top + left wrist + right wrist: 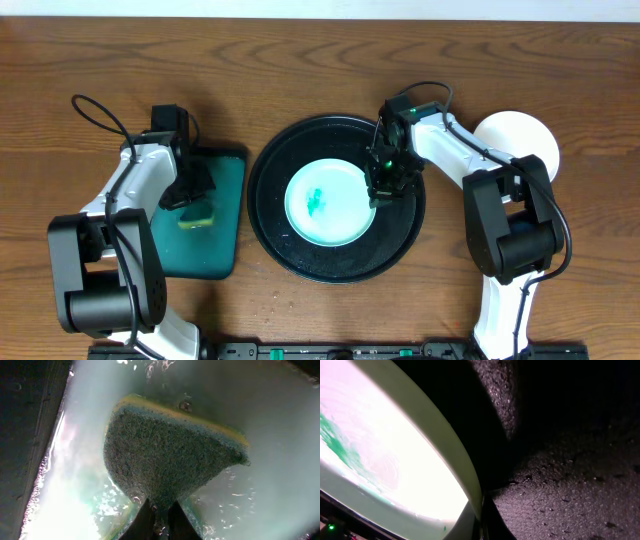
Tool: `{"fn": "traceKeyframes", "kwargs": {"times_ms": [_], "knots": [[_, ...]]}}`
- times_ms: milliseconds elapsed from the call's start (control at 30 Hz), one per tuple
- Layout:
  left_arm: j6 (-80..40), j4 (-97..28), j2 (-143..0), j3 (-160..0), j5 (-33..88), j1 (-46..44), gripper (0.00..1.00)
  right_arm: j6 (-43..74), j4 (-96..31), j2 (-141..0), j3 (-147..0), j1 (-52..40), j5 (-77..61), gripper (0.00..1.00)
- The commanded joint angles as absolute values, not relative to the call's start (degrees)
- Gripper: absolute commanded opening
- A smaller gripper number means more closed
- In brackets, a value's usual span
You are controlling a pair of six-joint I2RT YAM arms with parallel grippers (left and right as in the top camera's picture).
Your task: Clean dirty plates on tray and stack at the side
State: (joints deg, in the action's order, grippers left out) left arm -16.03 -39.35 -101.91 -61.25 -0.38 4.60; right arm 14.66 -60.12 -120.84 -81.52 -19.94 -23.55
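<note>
The left arm folds back from its base at the table's 7 o'clock edge and reaches over the teal rectangular tray (215, 255). Its wrist is tipped down, and the left gripper (197, 205) is pinched tight on a sponge (198, 216). The left wrist view shows the sponge's green scouring face turned toward the camera. A yellow layer runs along its far edge, and its near corner is nipped between the two fingers above the tray's wet, shiny floor.

The right arm rises from the 5 o'clock edge, bends at the elbow and stretches in over the round black tray (275, 240). The right gripper (383, 192) points down at the 3 o'clock rim of the mint-green plate (335, 220). In the right wrist view that rim runs straight down into the fingers, which are clamped on it, with the tray's grainy black floor beside it.

Two plates are visible. The mint-green plate lies inside the black tray, slightly toward 9 o'clock of its centre, and carries one teal smear (316, 200) on its face. The white plate (525, 135) rests on the table outside the tray, between 2 and 3 o'clock, partly covered by the right arm. There are also two trays, with the teal one at 9 o'clock of the black one, and one sponge.
</note>
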Motion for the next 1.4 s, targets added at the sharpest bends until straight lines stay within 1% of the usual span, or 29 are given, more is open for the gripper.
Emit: {"fn": "traceKeyframes", "kwargs": {"times_ms": [0,100,267,467,633,767,933,1167,1367], "knots": [[-15.6,-38.5,-103.3,-62.2,0.4,4.7,0.07,14.5,-60.7,-120.9,-80.8,-19.2,-21.3,0.01],[-12.6,-38.8,-103.0,-62.3,6.7,4.7,0.07,14.5,-60.8,-120.9,-80.8,-19.2,-21.3,0.01],[-13.3,-40.1,-98.7,-62.8,11.4,4.2,0.07,14.5,-60.9,-120.9,-80.8,-19.2,-21.3,0.01],[-14.3,-41.7,-87.9,-62.8,10.9,3.4,0.07,14.5,-60.8,-120.9,-80.8,-19.2,-21.3,0.01],[-14.5,-44.0,-80.0,-62.8,6.7,3.4,0.07,14.5,-60.6,-120.9,-80.8,-19.2,-21.3,0.01],[-10.6,-43.6,-76.4,-62.8,6.8,3.4,0.07,14.1,-60.4,-120.9,-80.8,-19.2,-21.3,0.01],[-10.1,-41.1,-71.2,-62.8,6.2,3.4,0.07,14.1,-60.4,-120.9,-80.8,-19.2,-21.3,0.01],[-8.3,-39.4,-63.7,-62.8,1.4,3.4,0.07,14.1,-60.3,-120.9,-80.8,-19.2,-21.3,0.01],[-8.1,-39.7,-62.9,-62.8,0.5,3.4,0.07,14.1,-60.0,-120.9,-80.8,-19.2,-21.3,0.01]]}}
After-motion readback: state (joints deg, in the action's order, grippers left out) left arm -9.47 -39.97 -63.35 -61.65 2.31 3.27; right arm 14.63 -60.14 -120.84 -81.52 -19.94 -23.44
